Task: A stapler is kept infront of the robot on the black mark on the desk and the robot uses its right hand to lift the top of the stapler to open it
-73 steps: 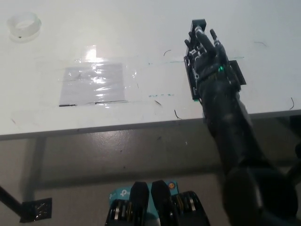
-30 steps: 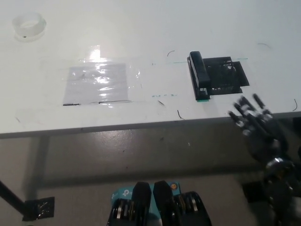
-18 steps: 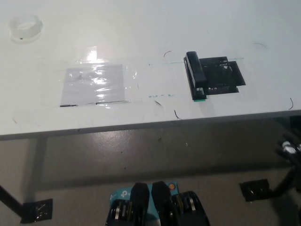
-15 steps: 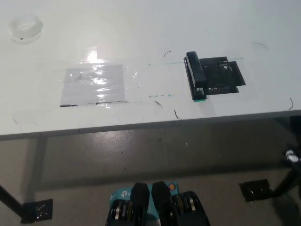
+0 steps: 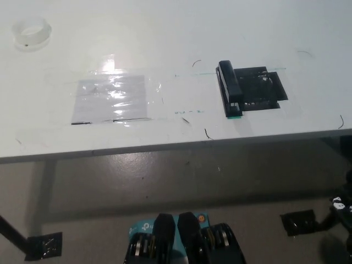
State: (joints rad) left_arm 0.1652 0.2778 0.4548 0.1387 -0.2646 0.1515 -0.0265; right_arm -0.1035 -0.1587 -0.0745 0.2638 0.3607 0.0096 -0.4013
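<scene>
The scene on the desk matches a moment ago, but the right hand has dropped further out of view: where it reached over the stapler a couple of seconds back, only a dark sliver with a white speck now shows at the far right edge, below the desk's front edge. Whether its fingers are spread or curled cannot be told. At far left sits a tape roll; nearer the middle, a taped clear sheet. Right of centre the stapler lies flat along the left side of the black mark, well apart from the hand. The left hand is out of sight.
</scene>
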